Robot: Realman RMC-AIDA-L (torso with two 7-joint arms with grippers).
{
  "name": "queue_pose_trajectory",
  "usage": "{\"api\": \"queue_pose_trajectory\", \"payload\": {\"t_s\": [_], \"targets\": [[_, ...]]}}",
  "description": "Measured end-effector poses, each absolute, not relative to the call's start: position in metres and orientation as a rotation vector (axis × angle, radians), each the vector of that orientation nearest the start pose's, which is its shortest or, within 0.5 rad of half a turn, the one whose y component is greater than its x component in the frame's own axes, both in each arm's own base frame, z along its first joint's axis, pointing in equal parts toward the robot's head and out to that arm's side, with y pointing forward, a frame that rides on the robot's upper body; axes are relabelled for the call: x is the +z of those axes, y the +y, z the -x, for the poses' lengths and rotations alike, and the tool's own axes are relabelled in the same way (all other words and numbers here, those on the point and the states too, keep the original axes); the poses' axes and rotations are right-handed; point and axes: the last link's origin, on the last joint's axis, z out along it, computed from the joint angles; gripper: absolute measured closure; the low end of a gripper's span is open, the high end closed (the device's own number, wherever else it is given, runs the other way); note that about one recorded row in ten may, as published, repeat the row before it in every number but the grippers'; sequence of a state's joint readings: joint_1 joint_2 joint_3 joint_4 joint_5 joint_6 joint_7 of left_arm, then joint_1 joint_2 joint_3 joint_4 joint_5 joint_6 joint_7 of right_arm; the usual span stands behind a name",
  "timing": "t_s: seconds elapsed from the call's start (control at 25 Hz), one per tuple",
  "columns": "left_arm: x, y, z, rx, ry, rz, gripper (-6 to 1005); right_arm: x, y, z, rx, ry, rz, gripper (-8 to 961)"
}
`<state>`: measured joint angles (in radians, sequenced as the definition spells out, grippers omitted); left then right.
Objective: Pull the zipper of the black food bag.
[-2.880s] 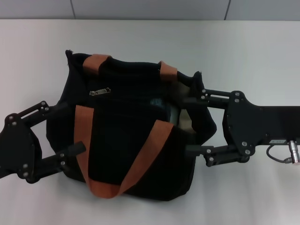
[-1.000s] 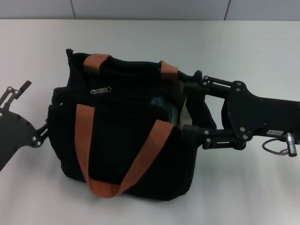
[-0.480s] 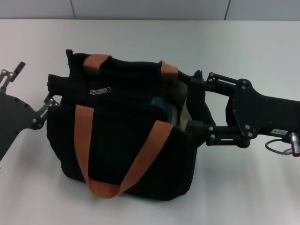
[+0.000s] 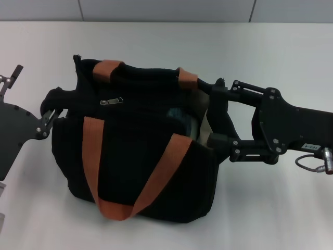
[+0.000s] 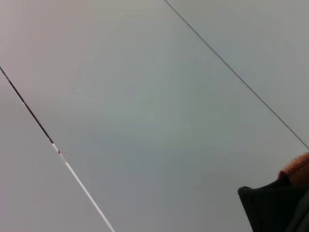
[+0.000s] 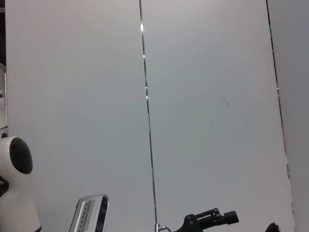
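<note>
The black food bag (image 4: 140, 151) sits mid-table with two orange-brown strap handles (image 4: 91, 156). Its right end gapes and shows the pale lining (image 4: 207, 127). The zipper (image 4: 111, 101), a small silver pull tab, lies on the top near the bag's left end. My left gripper (image 4: 34, 92) is open at the bag's upper left corner, with its near finger against the fabric there. My right gripper (image 4: 214, 114) is open and its two fingers straddle the bag's right end. The left wrist view shows only a corner of the bag (image 5: 273, 208).
A silver connector plug with a cable (image 4: 325, 158) hangs on the right arm. The white table (image 4: 260, 219) has room in front of and behind the bag. The right wrist view shows wall panels and a white device (image 6: 17, 183).
My left gripper has moved from beside the bag's lower left side to its upper left corner, nudging the fabric there. My right gripper has stayed around the bag's right end and has barely moved.
</note>
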<state>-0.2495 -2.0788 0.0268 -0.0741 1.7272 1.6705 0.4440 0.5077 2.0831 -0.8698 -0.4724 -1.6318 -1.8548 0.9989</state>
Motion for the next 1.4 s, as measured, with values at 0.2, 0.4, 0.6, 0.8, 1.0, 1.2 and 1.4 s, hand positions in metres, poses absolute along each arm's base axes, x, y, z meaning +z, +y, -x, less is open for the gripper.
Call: {"api": "queue_pose_trajectory", "payload": {"t_s": [0.2,0.4,0.6,0.8,1.0,1.2,1.4], "targets": [[-0.013,0.23,0.324,-0.431,0.241,1.632,301,-0.013,0.284,-0.218,1.302,0.121,2.741,158],[-0.016,0.229,0.319,-0.375,0.341,1.612,332,-0.01,0.286,-0.218,1.318,0.127,2.721,160],[-0.02,0.228,0.309,-0.32,0.432,1.565,459,-0.003,0.291,-0.21,1.343,0.16,2.745,163],[-0.02,0.226,0.304,-0.325,0.463,1.532,666,0.013,0.31,-0.188,1.245,0.182,2.859,165],[-0.019,0.225,0.301,-0.329,0.479,1.518,877,0.024,0.326,-0.153,0.981,0.151,3.033,167],[-0.019,0.224,0.299,-0.348,0.488,1.507,984,0.014,0.342,-0.12,0.674,0.079,3.116,170],[-0.019,0.225,0.296,-0.359,0.499,1.51,984,0.0,0.357,-0.086,0.466,-0.003,3.156,208]]}}
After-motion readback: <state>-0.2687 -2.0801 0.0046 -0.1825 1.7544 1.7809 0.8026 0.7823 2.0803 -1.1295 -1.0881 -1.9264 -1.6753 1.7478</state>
